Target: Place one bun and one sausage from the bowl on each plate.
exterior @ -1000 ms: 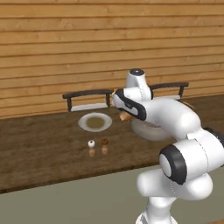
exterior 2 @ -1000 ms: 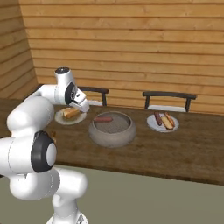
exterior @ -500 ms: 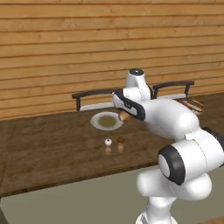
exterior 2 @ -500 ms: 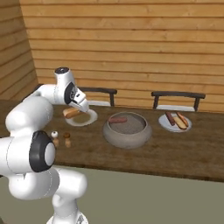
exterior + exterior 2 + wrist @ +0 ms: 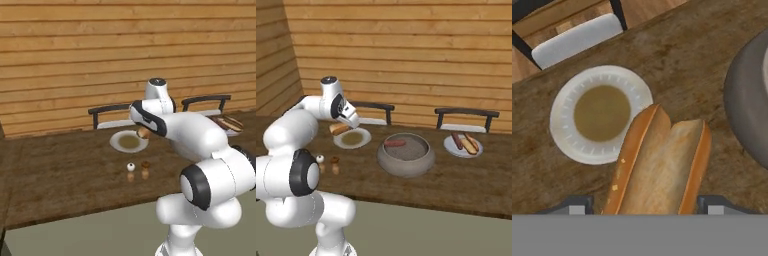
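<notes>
Bun (image 5: pixel 659 165) sits between the fingers of the tool (image 5: pixel 643 205), carried in the air just beside the near plate's rim — split top facing the hand camera, crust orange-brown, crumb pale. In the right base view the bun (image 5: pixel 337 128) hangs at the left side of the plate with the olive-brown centre (image 5: pixel 362 143), not yet over its middle. Judged handling: light, soft, springy bread; it will dent under a hard pinch and its rounded crust could roll if gripped off-centre, so a hold across the middle of its length, on the two long flanks, looks right — that is roughly where the tool has it. Tool stands wide, jaws spread to the bun's full breadth and clamped on it; nothing else touched. Bowl (image 5: pixel 406 160) stands mid-counter with one sausage (image 5: pixel 394 143) lying inside. Far plate (image 5: pixel 452 147), toward the counter's right end, already carries a bun and sausage side by side. Two small shakers (image 5: pixel 327 163) stand near the counter's front edge, clear of the plate.
</notes>
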